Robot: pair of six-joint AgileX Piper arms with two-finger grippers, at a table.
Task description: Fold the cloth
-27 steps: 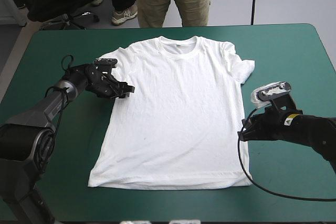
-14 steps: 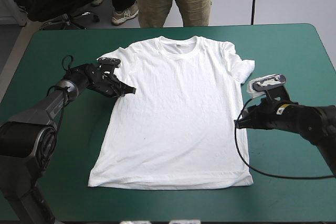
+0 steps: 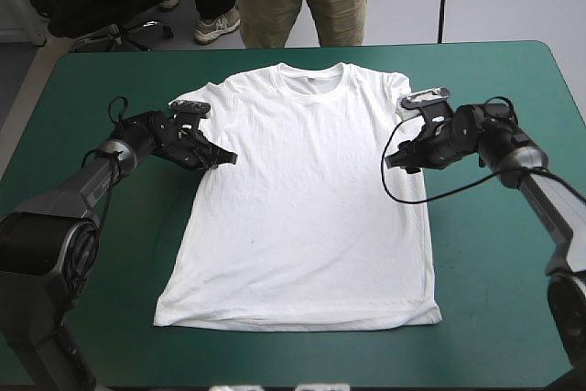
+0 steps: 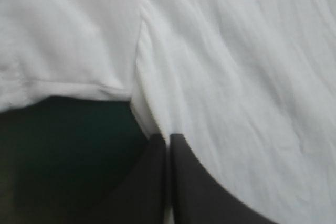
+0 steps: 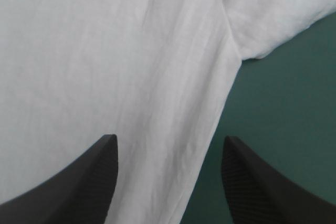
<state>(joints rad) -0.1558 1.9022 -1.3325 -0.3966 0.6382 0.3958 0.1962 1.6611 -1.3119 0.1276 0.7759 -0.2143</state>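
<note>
The white T-shirt (image 3: 311, 199) lies spread flat on the teal-green cover, collar toward the far edge. My left gripper (image 3: 224, 158) sits at the shirt's left side just below the sleeve. In the left wrist view its black fingers meet in an arch (image 4: 169, 136), with a thin strip of the T-shirt (image 4: 236, 77) edge pinched between them. My right gripper (image 3: 394, 160) hovers over the shirt's right side below the other sleeve. In the right wrist view it is open (image 5: 168, 140), its fingers astride the T-shirt's (image 5: 105, 51) side edge, the sleeve (image 5: 273, 14) ahead.
Bare teal-green cover (image 3: 494, 272) surrounds the shirt on all sides, widest at left and right. The right arm's black cable hangs in a loop over the shirt's right edge.
My left gripper has shut on the shirt's edge under the left sleeve. My right arm has moved up the table from the shirt's lower right side to under the right sleeve, its fingers now closing.
</note>
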